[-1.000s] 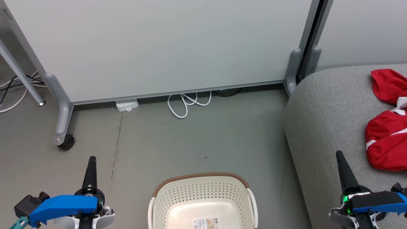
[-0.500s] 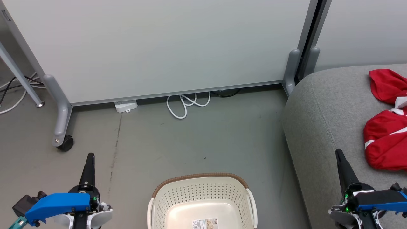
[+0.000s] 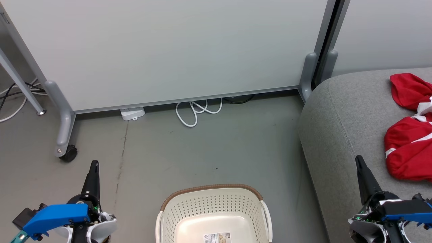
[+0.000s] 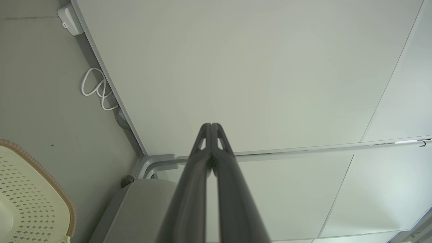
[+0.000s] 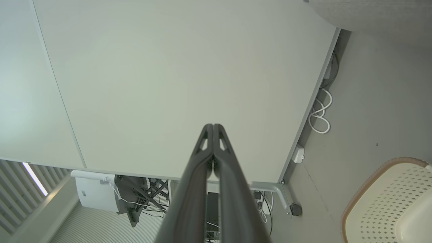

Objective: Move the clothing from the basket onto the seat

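Note:
The cream basket with a brown rim stands on the floor at the bottom centre, with only a label on its floor. Its rim also shows in the left wrist view and the right wrist view. Two red pieces of clothing lie on the grey seat at the right: a plain one farther back and a white-striped one nearer. My left gripper is shut and empty at the lower left, left of the basket. Over the seat's left edge my right gripper is shut and empty; the wrist views show both pairs of fingers pressed together.
A pale wheeled partition stands behind the basket, its castor foot at the left. A white cable coil and a small white box lie under it. More cables trail at the far left.
Both grippers have risen slightly in the head view. The whole picture has shifted slightly left, so the camera has moved a little. The clothing and basket lie as before.

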`<state>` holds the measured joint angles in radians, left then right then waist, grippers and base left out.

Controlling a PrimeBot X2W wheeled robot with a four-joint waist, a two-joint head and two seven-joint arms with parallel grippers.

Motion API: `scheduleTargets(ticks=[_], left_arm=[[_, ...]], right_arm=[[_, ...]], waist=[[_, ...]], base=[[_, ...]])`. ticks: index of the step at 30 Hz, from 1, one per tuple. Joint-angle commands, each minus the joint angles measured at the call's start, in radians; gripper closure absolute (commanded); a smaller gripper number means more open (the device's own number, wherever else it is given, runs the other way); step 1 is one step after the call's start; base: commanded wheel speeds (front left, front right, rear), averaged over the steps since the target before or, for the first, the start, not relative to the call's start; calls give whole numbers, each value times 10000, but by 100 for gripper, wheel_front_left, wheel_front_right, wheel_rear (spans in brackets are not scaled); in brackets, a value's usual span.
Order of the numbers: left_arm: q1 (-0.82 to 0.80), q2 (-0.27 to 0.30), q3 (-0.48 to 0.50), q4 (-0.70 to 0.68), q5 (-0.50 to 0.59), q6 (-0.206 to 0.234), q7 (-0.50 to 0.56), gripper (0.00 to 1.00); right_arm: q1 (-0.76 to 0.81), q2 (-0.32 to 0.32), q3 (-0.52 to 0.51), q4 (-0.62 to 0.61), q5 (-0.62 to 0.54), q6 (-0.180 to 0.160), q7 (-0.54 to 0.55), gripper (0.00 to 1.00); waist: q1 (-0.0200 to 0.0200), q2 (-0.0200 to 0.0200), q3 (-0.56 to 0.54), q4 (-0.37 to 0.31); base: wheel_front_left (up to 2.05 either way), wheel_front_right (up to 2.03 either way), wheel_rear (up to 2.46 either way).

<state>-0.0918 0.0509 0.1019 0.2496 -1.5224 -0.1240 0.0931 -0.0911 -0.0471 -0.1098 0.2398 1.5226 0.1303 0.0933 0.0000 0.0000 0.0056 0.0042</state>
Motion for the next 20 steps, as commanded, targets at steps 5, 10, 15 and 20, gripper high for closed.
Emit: scheduleTargets(ticks=[5,10,15,20], left_arm=[[-200,-9,92,-60,-454,-96,126,100],[-225,-10,135,-57,-802,-115,210,100],[-220,-11,151,-55,-912,-111,250,100],[-219,-11,150,-56,-912,-83,248,100]], right_arm=[[-184,-54,-38,30,474,7,120,100],[-226,-55,-50,56,804,7,208,100],[-246,-55,-56,65,913,7,243,100],[-242,-55,-54,61,913,7,241,100]], waist=[[0,0,-10,-17],[0,0,-20,-34],[0,0,-25,-42],[0,0,-25,-42]], base=[[0,0,0],[0,0,0],[0,0,0],[0,0,0]])
